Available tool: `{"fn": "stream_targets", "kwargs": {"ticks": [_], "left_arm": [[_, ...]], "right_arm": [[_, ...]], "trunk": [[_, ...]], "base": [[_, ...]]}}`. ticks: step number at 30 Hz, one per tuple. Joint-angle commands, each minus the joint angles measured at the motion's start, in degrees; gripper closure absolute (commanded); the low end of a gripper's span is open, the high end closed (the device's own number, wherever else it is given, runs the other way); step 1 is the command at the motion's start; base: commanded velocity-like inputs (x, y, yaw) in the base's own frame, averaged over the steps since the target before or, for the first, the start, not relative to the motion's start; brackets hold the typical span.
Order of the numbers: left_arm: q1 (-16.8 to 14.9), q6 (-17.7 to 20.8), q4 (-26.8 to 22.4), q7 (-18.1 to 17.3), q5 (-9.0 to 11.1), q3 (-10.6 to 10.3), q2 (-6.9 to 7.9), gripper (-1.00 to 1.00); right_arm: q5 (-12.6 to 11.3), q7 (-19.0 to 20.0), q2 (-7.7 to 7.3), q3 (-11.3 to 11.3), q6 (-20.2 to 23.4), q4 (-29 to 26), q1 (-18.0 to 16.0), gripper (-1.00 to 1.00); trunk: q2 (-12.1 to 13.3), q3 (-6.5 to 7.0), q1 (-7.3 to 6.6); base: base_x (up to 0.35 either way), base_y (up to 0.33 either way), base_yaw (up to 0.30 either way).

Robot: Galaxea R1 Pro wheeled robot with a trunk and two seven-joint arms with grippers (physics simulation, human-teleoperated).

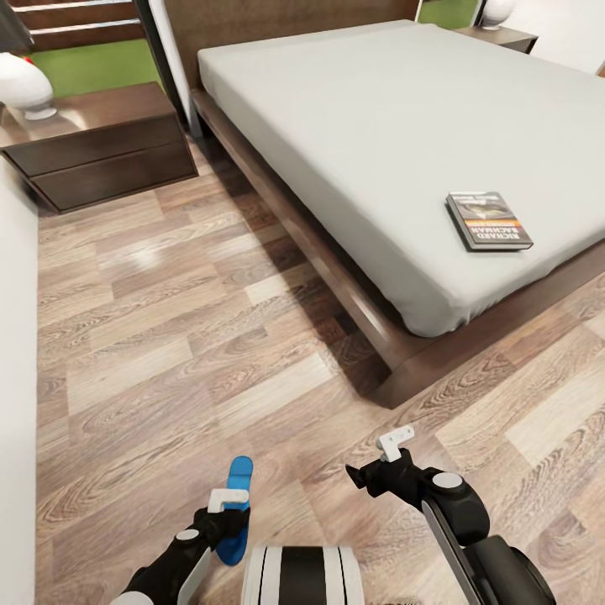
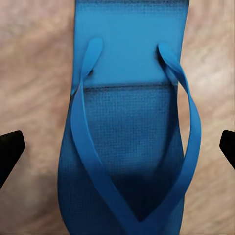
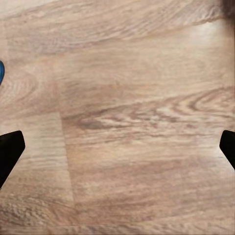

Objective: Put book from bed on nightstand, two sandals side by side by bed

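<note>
One blue sandal (image 1: 238, 496) lies flat on the wood floor close to my base, straps up. My left gripper (image 1: 223, 523) hovers right above it, open; in the left wrist view the sandal (image 2: 129, 132) sits between the two dark fingertips (image 2: 10, 147), apart from both. My right gripper (image 1: 372, 476) hangs open over bare floor to the sandal's right, and a blue sliver of the sandal (image 3: 1, 73) shows at the edge of its wrist view. The book (image 1: 490, 220) lies on the bed (image 1: 353, 109) near its left foot corner. A nightstand (image 1: 101, 147) stands left of the bed.
A white-based lamp (image 1: 25, 84) stands on the left nightstand. A second nightstand (image 1: 504, 35) is at the bed's far side. The dark bed frame (image 1: 336, 286) runs diagonally ahead. A white wall (image 1: 15, 378) borders the left. Open plank floor lies between me and the bed.
</note>
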Motion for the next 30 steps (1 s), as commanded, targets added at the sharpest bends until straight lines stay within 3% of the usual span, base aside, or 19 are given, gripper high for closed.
{"fn": "stream_targets", "kwargs": {"ticks": [1, 5, 30], "left_arm": [[0.0, 0.2, -0.1, -0.1, -0.1, -0.1, 0.0, -1.0], [0.0, 0.3, -0.3, -0.1, -0.1, -0.1, -0.06, -1.0], [-0.1, 0.5, -0.7, -0.2, 0.0, -0.1, -0.21, -1.0]], "right_arm": [[0.1, 0.2, -0.04, 0.0, 0.3, -0.1, 0.0, -1.0], [0.1, 0.2, -0.06, 0.0, 0.3, -0.1, 0.0, -1.0], [0.1, 0.2, -0.03, 0.0, 0.3, -0.1, 0.0, -1.0]], "trunk": [[0.0, -0.26, 0.01], [-0.1, -1.15, 0.12], [-0.1, -1.15, 0.12]], "base": [[0.0, 0.0, 0.0], [0.0, 0.0, 0.0], [0.0, 0.0, 0.0]]}}
